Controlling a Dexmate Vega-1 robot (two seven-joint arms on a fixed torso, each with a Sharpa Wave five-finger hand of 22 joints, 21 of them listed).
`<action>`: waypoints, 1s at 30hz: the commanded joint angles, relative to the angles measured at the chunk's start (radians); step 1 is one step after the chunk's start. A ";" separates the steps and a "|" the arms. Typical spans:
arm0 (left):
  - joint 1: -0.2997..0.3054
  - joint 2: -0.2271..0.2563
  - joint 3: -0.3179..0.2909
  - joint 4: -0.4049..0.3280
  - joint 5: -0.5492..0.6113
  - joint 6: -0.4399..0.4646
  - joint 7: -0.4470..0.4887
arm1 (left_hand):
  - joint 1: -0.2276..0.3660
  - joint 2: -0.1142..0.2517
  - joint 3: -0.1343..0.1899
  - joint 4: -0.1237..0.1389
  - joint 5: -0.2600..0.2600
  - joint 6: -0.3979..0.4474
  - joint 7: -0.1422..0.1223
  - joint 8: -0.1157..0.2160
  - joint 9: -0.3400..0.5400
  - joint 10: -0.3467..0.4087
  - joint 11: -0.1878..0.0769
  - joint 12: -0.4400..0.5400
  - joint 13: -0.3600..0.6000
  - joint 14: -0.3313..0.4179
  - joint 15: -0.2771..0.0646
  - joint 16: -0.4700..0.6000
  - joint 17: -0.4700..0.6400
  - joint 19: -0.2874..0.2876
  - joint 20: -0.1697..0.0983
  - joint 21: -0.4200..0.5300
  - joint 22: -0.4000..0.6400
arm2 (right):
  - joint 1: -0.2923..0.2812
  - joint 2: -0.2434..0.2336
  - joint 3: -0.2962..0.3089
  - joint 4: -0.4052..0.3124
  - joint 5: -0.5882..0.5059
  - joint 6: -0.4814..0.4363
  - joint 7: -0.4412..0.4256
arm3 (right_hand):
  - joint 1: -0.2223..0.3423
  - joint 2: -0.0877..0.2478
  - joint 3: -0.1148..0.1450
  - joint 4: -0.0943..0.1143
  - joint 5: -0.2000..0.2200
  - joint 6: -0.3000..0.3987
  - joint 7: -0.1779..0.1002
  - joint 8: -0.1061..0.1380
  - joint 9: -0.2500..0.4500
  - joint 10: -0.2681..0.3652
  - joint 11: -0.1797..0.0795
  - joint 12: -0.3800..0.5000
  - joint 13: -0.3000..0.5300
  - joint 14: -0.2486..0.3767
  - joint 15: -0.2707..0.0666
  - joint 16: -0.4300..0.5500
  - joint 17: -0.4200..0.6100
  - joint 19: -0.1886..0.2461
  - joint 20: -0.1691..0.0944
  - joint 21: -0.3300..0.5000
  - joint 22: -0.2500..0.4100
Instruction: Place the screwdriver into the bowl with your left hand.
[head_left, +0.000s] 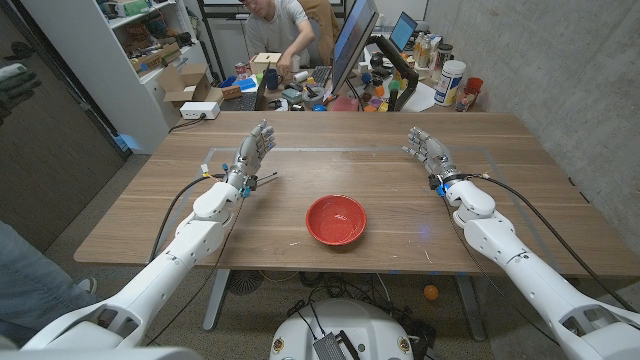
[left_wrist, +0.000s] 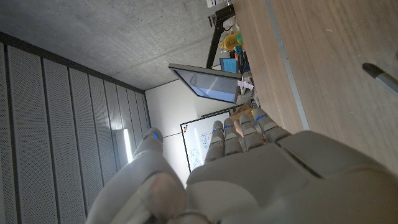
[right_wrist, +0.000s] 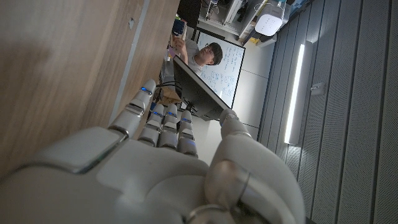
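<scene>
**Screwdriver beside left wrist, bowl at table centre, both hands free**

Screwdriver (head_left: 262, 181) is seen lying on the wooden table (head_left: 150, 225) just to the inner side of the left wrist, near the left hand (head_left: 254, 150) but not in it. In the left wrist view a dark, thin end of the screwdriver (left_wrist: 380, 75) is visible on the wood, apart from the hand (left_wrist: 249, 168).

The left hand is held over the far left part of the table, fingers extended and slightly apart, nothing gripped. The right hand (head_left: 427, 150) is mirrored on the far right side, fingers likewise extended with nothing between them; in the right wrist view its fingers (right_wrist: 163, 121) are seen lying close side by side, thumb set apart.

The red bowl (head_left: 336, 219) is placed near the table's middle, between the two arms, well apart from both hands. White marks are noted inside it; contents cannot be told.

A person (head_left: 283, 30) is seen behind the table at a cluttered desk with a monitor (head_left: 352, 45).
</scene>
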 joint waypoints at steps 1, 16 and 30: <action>0.028 0.016 -0.018 -0.056 0.030 0.009 -0.002 | 0.010 0.005 0.008 -0.002 0.004 0.009 0.003 0.006 0.002 0.010 -0.001 0.004 0.002 0.003 0.008 0.005 0.001 -0.001 0.008 -0.004 0.002 | -0.014 0.029 0.031 -0.003 -0.028 -0.008 0.018 | 0.007 -0.002 0.001 0.002 0.004 0.011 -0.004 0.004 0.002 0.007 -0.001 0.003 0.002 0.008 0.000 0.007 0.002 0.007 0.002 0.003 0.002; 0.074 0.114 -0.029 -0.185 0.124 0.055 0.045 | 0.028 0.024 0.021 -0.013 0.005 0.010 0.000 0.006 0.002 0.014 -0.002 0.005 0.002 0.008 0.010 0.006 0.000 -0.008 0.021 -0.017 0.002 | -0.024 0.044 0.045 -0.008 -0.042 -0.009 0.031 | 0.005 -0.004 -0.002 0.003 0.004 0.010 -0.005 0.003 0.002 0.007 0.001 0.002 0.002 0.010 0.003 0.007 0.000 0.005 0.007 0.000 0.002; 0.150 0.237 -0.065 -0.334 0.207 0.151 0.118 | 0.110 0.063 0.064 -0.067 0.009 -0.002 -0.029 0.006 0.004 -0.010 0.024 0.000 0.006 -0.016 0.061 -0.001 0.000 -0.042 0.116 -0.060 0.005 | -0.044 0.047 0.051 -0.032 -0.051 -0.016 0.020 | 0.004 -0.004 -0.004 0.004 0.004 0.008 -0.009 0.001 0.002 0.008 0.001 0.002 0.002 0.009 0.003 0.007 -0.003 0.003 0.009 -0.002 0.003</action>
